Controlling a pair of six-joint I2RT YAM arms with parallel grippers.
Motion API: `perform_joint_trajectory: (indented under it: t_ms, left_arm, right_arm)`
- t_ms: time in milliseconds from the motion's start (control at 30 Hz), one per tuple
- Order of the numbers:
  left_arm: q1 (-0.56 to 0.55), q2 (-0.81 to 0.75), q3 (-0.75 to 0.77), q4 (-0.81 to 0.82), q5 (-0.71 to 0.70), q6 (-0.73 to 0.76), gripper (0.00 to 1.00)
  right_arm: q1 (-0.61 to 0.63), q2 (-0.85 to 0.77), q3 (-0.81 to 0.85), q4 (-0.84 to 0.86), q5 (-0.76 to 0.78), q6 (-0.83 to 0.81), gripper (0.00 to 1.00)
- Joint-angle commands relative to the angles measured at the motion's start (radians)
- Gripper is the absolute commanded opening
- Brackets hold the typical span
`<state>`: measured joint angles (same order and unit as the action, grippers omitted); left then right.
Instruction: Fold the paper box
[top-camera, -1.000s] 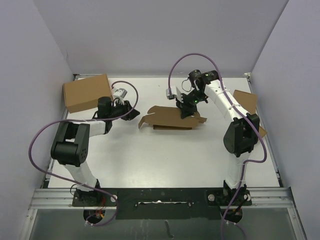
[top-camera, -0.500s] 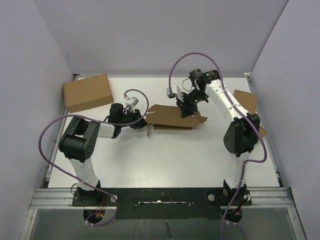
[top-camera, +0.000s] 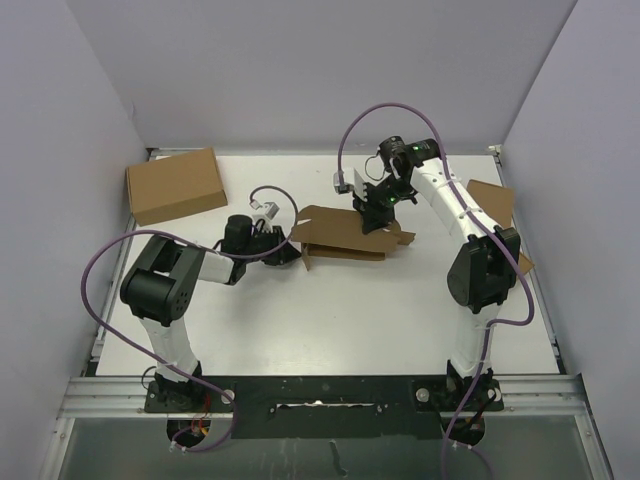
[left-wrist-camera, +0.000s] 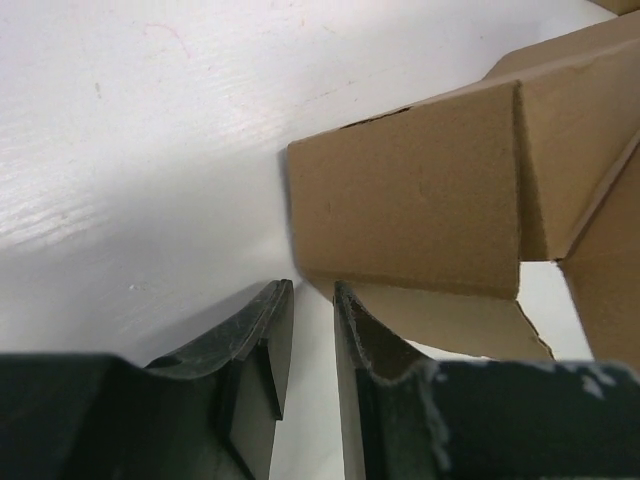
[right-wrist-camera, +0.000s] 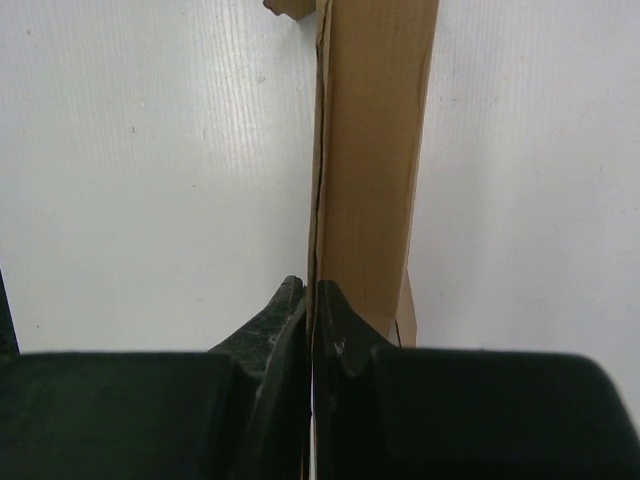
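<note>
Cardboard meets steel on the white table: my right gripper pinches a thin panel of the paper box, its two black fingers pressed together on the sheet's edge with the brown strip running away from them across the surface. The box, half-folded, lies around the middle of the table, somewhat nearer the far edge than the near one, with flaps standing up and tabs jutting at its right end. My left gripper lies low at the box's left end, its fingers drawn to a narrow slit (only the table's white shows between them) and their tips just beside the lower edge of a raised end flap; whether they touch the cardboard I cannot tell. My right arm reaches in from the right side of the near edge and bends down onto the box from its far side. A larger closed carton sits at the far left corner, well apart from the work, and another brown box rests against the right edge behind my right arm.
</note>
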<state>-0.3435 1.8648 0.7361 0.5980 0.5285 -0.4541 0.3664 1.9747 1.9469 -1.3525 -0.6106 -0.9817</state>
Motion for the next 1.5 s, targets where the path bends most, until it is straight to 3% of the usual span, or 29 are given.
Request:
perform_joint_trajectory:
  t_ms: [0,367,633,833,1200,1467]
  left_arm:
    - [-0.008,-0.021,0.041,0.147,0.062,0.031,0.22]
    - [-0.008,0.026,-0.021,0.417,0.174,0.234,0.33]
    - [-0.009,0.104,-0.109,0.727,0.195,0.252,0.38]
    - [-0.005,0.127,-0.145,0.828,0.215,0.230,0.39]
    - [-0.027,0.114,-0.100,0.712,0.130,0.237,0.40]
    - [-0.109,0.090,-0.098,0.643,-0.136,0.261,0.41]
  right_arm:
    - [-0.003,-0.004,0.025,0.020,-0.032,0.014,0.00]
    - [-0.009,0.010,0.053,-0.004,-0.058,0.008,0.00]
    - [-0.014,0.018,0.064,-0.006,-0.072,0.021,0.00]
    - [-0.023,0.022,0.072,-0.010,-0.084,0.031,0.00]
    - [-0.024,0.024,0.073,-0.026,-0.117,0.031,0.00]
    - [-0.024,0.044,0.087,-0.049,-0.139,0.040,0.00]
